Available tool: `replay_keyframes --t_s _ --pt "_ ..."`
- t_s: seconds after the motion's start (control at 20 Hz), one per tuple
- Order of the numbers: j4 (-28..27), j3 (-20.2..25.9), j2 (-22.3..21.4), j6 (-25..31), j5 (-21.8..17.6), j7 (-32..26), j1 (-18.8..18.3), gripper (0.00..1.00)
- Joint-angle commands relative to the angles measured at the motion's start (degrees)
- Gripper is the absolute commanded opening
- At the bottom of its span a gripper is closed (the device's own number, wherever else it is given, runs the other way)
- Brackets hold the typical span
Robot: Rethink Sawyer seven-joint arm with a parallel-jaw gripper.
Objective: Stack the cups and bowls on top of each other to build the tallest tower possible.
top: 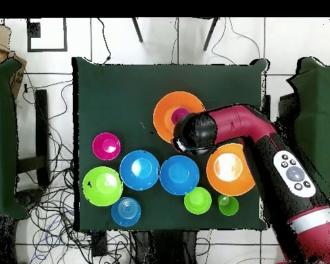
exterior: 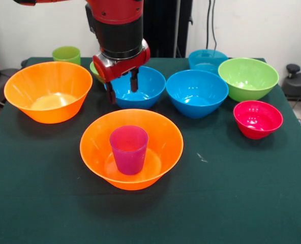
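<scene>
Purple cup (exterior: 128, 149) sits upright inside near orange bowl (exterior: 131, 147), front-centre of table (exterior: 242, 203); nothing else stacked. Gripper (exterior: 122, 84) hangs empty above and behind it, fingers spread, in front of a blue bowl (exterior: 140, 86); second orange bowl (exterior: 48, 90) off to the side.

Bowls: 2 orange (exterior: 48, 90) (exterior: 131, 147), 2 med blue (exterior: 139, 86) (exterior: 197, 92), 1 teal (exterior: 207, 60), 2 lime (exterior: 248, 77) (top: 197, 200), 1 red-pink (exterior: 258, 118). Cups: 1 purple (exterior: 128, 149), 1 lt green (exterior: 66, 54).
</scene>
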Motion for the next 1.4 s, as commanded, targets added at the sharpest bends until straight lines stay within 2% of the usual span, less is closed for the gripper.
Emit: replay_keyframes --t_s 0.05,0.35,0.7,1.05,1.4 --pt "2.26 -0.77 -0.63 -1.48 -5.72 -18.23 -1.35 1.0" --pt "3.56 -0.43 -0.84 -2.69 -6.45 -17.06 -2.59 1.0" --pt "7.45 0.01 -3.69 -2.92 -6.58 -15.73 -3.67 1.0" --pt "9.95 -1.77 -3.53 -5.09 -8.55 -9.44 -1.95 1.0" --pt "11.02 -2.12 -3.21 -5.97 -9.44 -7.92 -1.76 1.0"
